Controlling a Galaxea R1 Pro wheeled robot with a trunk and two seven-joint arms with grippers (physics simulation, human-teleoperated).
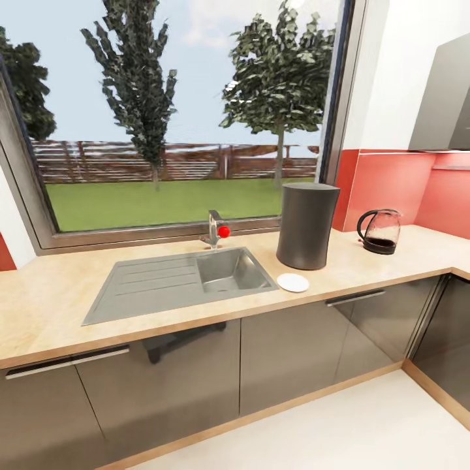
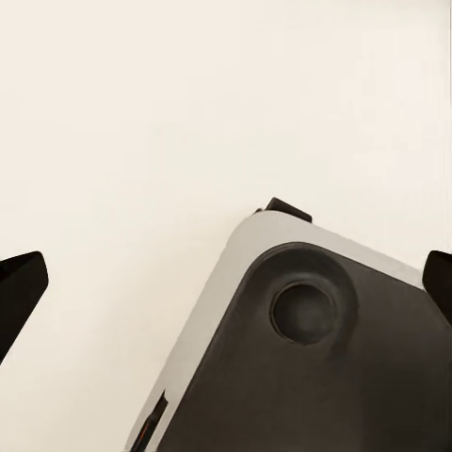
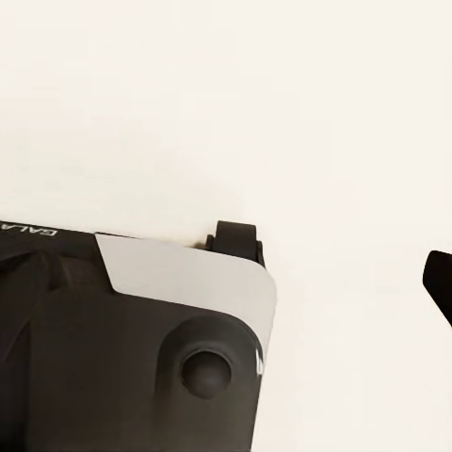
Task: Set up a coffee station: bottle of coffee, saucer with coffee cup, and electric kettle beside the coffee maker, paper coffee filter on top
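Two grippers spread wide, left gripper (image 2: 226,282) and right gripper (image 3: 226,282) holding nothing, above pale floor (image 2: 188,113)

Bright, even daylight through the window (image 1: 176,111); soft shadows, slightly blurry render, wide-angle bending at edges.

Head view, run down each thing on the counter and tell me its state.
Coffee maker: upright on the counter, top bare.
Saucer: flat in front of the coffee maker, nothing on it.
Kettle: upright, apart to the right.
Sink: basin holds nothing.
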